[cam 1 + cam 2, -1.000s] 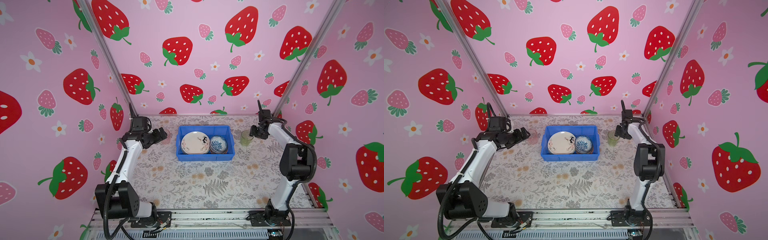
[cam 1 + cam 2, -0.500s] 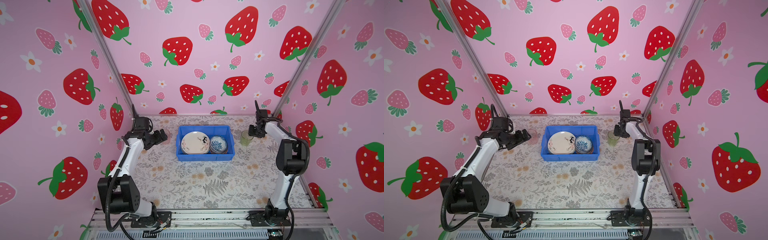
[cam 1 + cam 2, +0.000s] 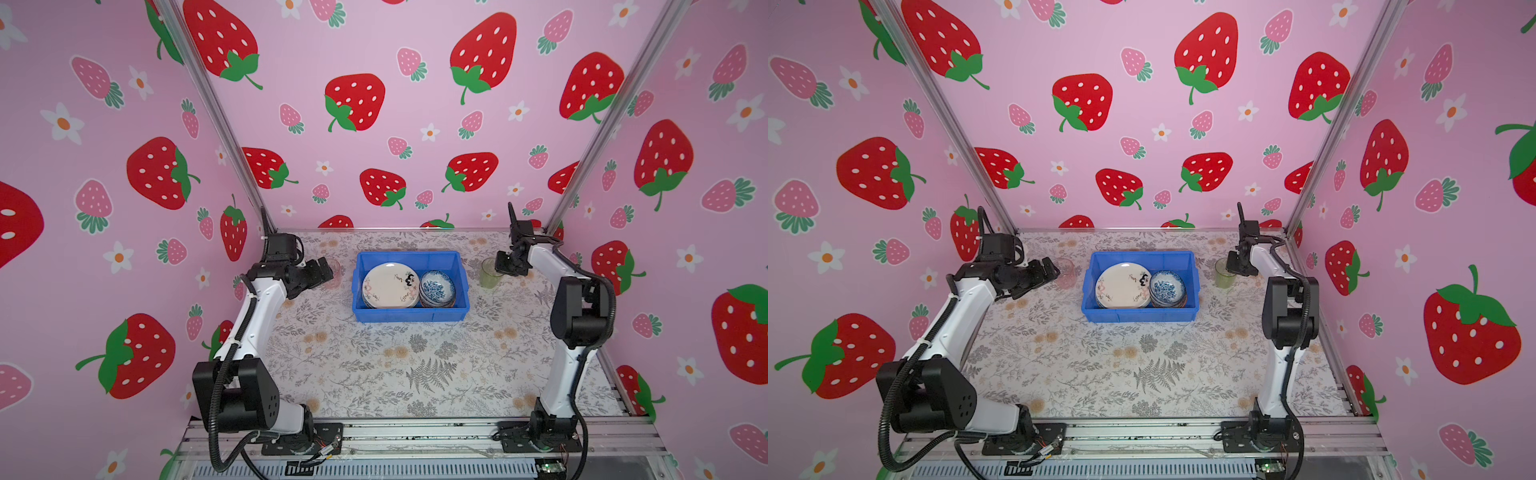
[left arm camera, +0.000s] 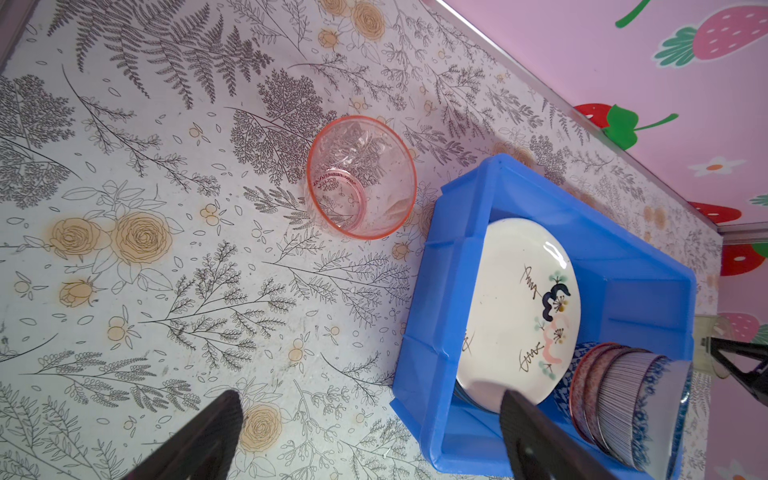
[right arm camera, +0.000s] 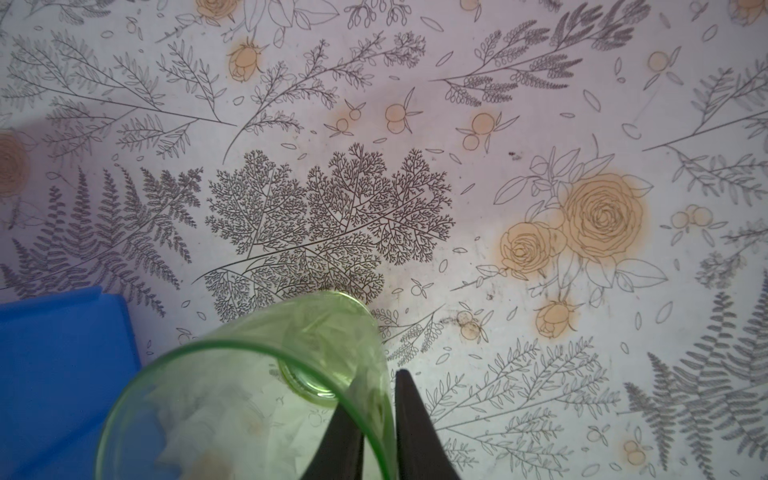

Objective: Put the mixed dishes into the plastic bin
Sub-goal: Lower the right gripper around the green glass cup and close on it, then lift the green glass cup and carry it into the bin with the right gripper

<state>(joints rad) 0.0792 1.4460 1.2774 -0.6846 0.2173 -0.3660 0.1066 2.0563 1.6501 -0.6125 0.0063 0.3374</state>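
- Right wrist view: the right gripper point(image 5: 379, 440) has its two black fingers point(image 5: 415, 436) drawn nearly together across the thin wall of the green glass cup point(image 5: 249, 395), one inside the rim and one outside, which looks like a pinch on the glass.
- The cup stands upright on the surface point(image 5: 540, 124) just beside a corner of the plastic bin point(image 5: 62, 353). In both top views it is at the bin's 3 o'clock.
- A one-wall pinch on smooth glass could let the cup swing or slip on the lift. If carried low, its base could catch the bin's rim.
- The left gripper point(image 4: 370, 440) is spread wide and empty, near the pink glass cup point(image 4: 361, 176) at the bin's 9 o'clock.
- Inside the bin lie the cream floral plate point(image 3: 388, 284) toward 9 o'clock and the blue-white bowl point(image 3: 436, 286) toward 3 o'clock. A dropped cup could chip either.
- Only the right wrist view shows the finger inside the rim.
- The left wrist and top views show more bowls nested under the blue-white one, but only the left wrist view shows the whole pink cup, which is half hidden in the top views.
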